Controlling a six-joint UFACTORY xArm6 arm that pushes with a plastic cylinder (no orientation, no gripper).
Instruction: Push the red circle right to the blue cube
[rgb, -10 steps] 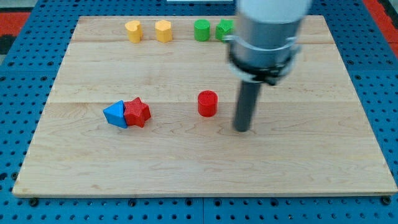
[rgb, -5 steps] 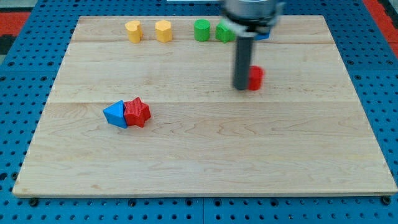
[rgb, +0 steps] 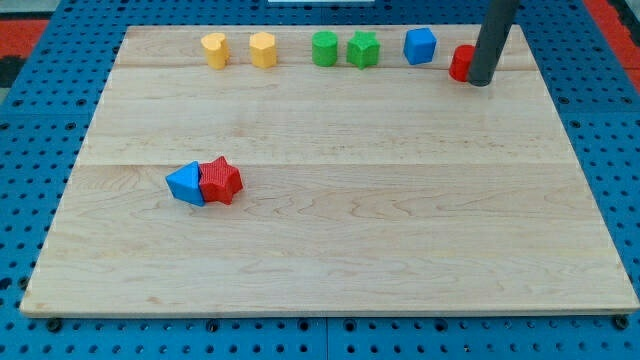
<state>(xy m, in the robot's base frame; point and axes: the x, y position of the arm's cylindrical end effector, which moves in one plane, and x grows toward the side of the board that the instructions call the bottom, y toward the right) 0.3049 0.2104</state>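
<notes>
My tip (rgb: 480, 82) sits at the view's top right, planted on the tabletop (rgb: 330, 250) and touching the red circle (rgb: 461, 63) from its right side; the rod partly covers that block, so only its left part shows. My tool is a plain dark rod with nothing to spread or close, and it grips nothing. The red circle lies just to the right of the blue cube (rgb: 420, 46), near it but with a narrow strip of wood showing between them. The blue cube stands in the row along the view's top edge. Leftward from it come a green block with angular facets (rgb: 363, 49) and a green cylinder (rgb: 324, 48), these two nearly touching. Further left, after a gap, are two yellow blocks: one (rgb: 262, 49) rounded with a notched top, and one (rgb: 214, 49) that looks hexagonal, though I cannot make out either shape with certainty. Well apart from all this, at the view's left of centre, a blue triangle (rgb: 184, 184) and a red star (rgb: 222, 181) lie pressed together, the triangle on the left.
</notes>
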